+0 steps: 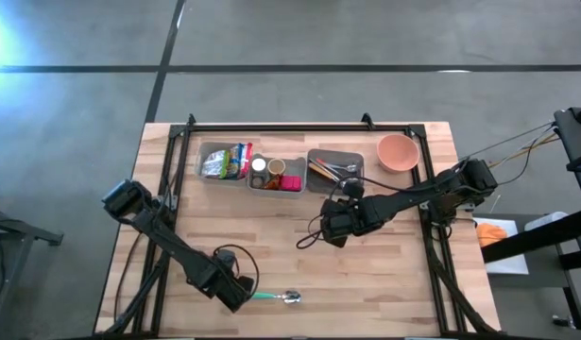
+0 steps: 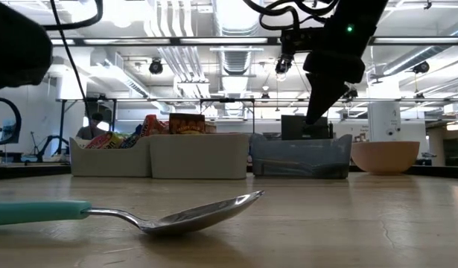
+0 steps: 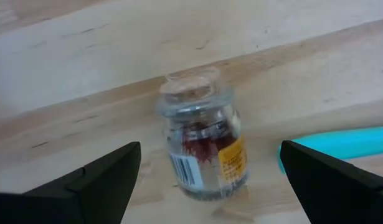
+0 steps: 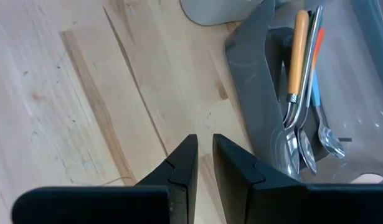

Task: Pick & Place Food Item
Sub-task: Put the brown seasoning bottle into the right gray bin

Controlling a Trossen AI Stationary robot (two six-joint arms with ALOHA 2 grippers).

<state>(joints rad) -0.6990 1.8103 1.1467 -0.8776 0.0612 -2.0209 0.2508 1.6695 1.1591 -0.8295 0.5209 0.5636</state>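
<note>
Straddling a small glass jar (image 3: 203, 146), left gripper (image 3: 210, 180) jaws spread, right gripper (image 4: 203, 155) jaws pressed together.

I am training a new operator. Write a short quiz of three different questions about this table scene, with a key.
1. True or false: the left gripper is shut on the small glass jar.
2. Which item lies on the table near the left gripper? A) a fork B) a spoon with a teal handle C) a knife
3. Fill in: the right gripper hangs beside the dark bin that holds ______.

Key:
1. False; its fingers are open, with the jar standing between them.
2. B
3. cutlery
</note>
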